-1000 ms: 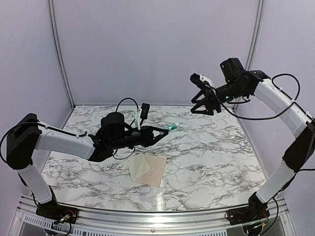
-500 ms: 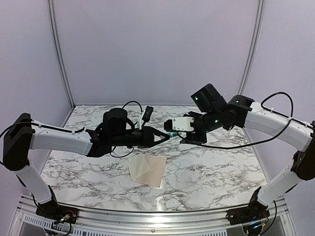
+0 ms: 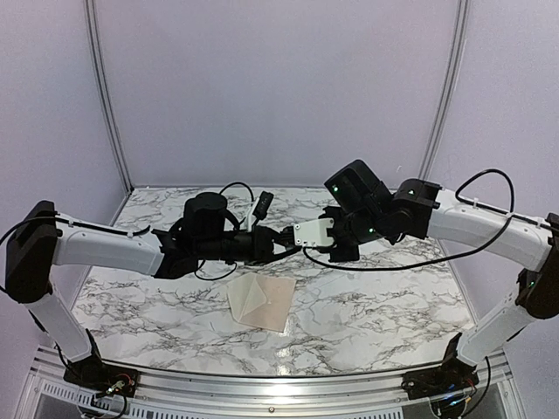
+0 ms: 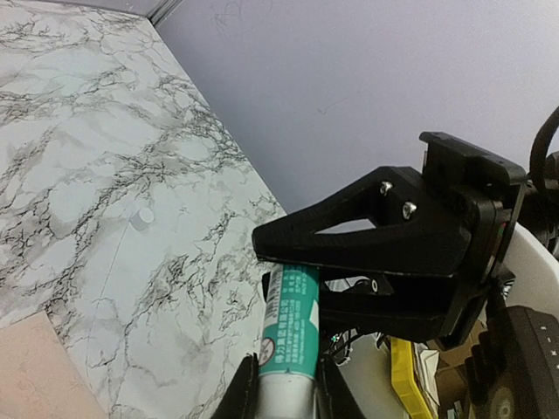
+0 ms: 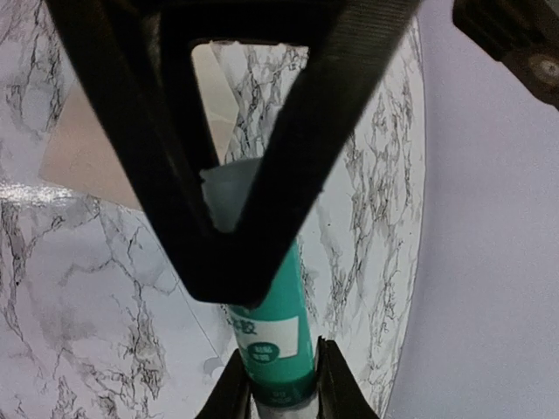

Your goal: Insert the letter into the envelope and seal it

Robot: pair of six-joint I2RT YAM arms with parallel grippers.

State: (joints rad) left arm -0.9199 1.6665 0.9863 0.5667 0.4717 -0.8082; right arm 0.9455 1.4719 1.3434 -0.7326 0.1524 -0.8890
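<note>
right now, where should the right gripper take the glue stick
Its teal end, end-on from the right. The glue stick lies level, its pale end pinned in the left gripper, leaving only the teal end exposed; the right gripper grips there.

Arms: left arm [image 3: 105,249] and right arm [image 3: 476,218] — white shells, black joints and bases | Hands: left hand [image 4: 284,397], right hand [image 5: 279,384], matte black, open triangular finger frames | Screws: two silver screws [image 4: 385,186] on a right finger | Cables: thin black cables [image 3: 489,179] looping off both arms | Lights: small green lights [image 3: 333,187] — right arm | Camera: white wrist camera [image 3: 313,231] by the right hand
</note>
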